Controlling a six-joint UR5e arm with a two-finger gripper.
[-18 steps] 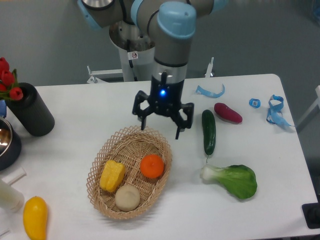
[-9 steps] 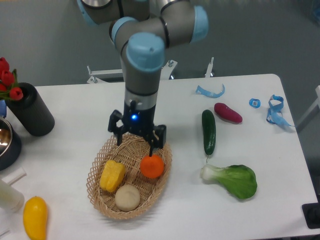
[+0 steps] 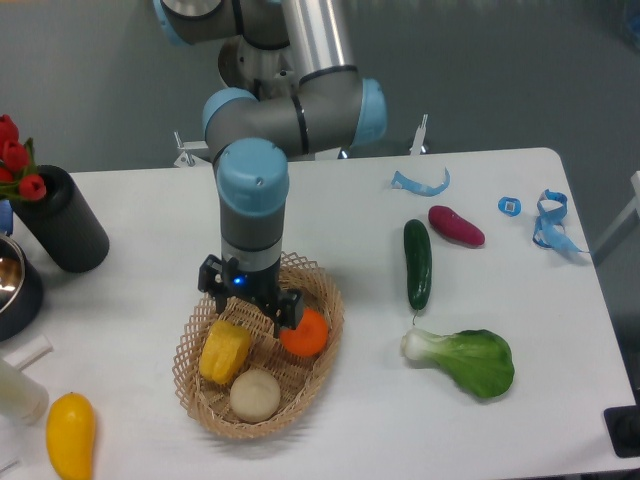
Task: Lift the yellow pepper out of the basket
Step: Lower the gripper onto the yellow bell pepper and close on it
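The yellow pepper (image 3: 224, 350) lies in the left half of the tan wicker basket (image 3: 318, 368), ridged and blocky. Beside it in the basket are an orange fruit (image 3: 306, 336) and a round beige item (image 3: 255, 395). My gripper (image 3: 246, 310) hangs above and to the right of the pepper, pointing down. Its dark fingers (image 3: 211, 289) stand spread apart, open, with nothing between them.
A smooth yellow oval fruit (image 3: 70, 433) lies at the front left. A cucumber (image 3: 417, 263), a purple vegetable (image 3: 456, 226) and a bok choy (image 3: 465, 360) lie to the right. A black cylinder (image 3: 62, 218) with red tulips and a metal bowl (image 3: 12, 282) stand at the left.
The arm has swung left and down, from behind the basket's far rim to over the basket. The gripper now hangs above and to the right of the yellow pepper. The fruits have not moved.
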